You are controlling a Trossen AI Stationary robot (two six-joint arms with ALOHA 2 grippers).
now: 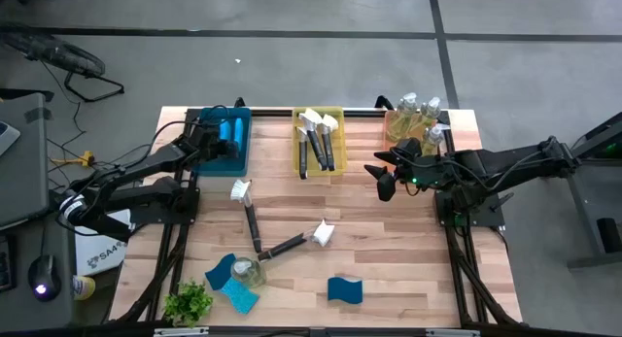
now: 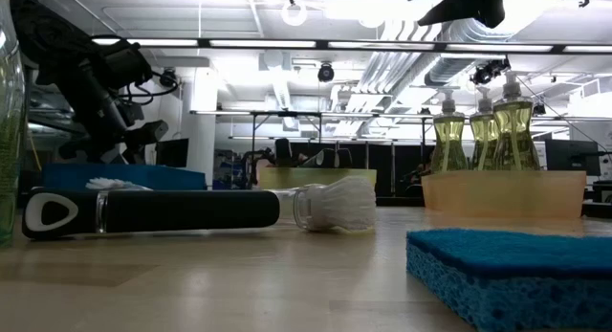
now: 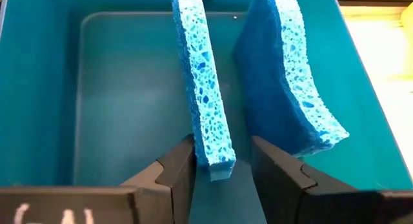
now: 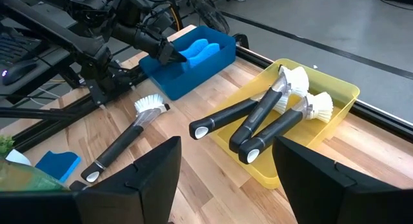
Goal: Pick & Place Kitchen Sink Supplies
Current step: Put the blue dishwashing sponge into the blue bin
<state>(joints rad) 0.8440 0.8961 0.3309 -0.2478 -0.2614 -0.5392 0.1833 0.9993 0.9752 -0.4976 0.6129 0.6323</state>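
**Left wrist view: sponge between the fingers in the blue bin**

We see the left gripper point(image 3: 222, 169) inside the blue bin point(image 1: 222, 154), its fingers point(image 3: 177, 172) closed partway on an upright sponge point(image 3: 203, 95), with a second sponge point(image 3: 284, 88) beside it. The right gripper point(image 1: 386, 182) hovers empty near the bottle tray point(image 1: 394, 123), its fingers point(image 4: 155, 172) parted. Three brushes point(image 4: 258, 117) lie in the yellow bin point(image 1: 335, 167). On the bench point(image 1: 389, 269) remain two brushes point(image 1: 248, 216), three sponges point(image 1: 344, 289) and a bottle point(image 1: 249, 271).

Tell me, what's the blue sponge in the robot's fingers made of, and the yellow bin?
The sponge looks like soft foam: its pale blue face is full of little holes. The yellow bin seems thin plastic, smooth and slightly see-through, since light glows through its wall.
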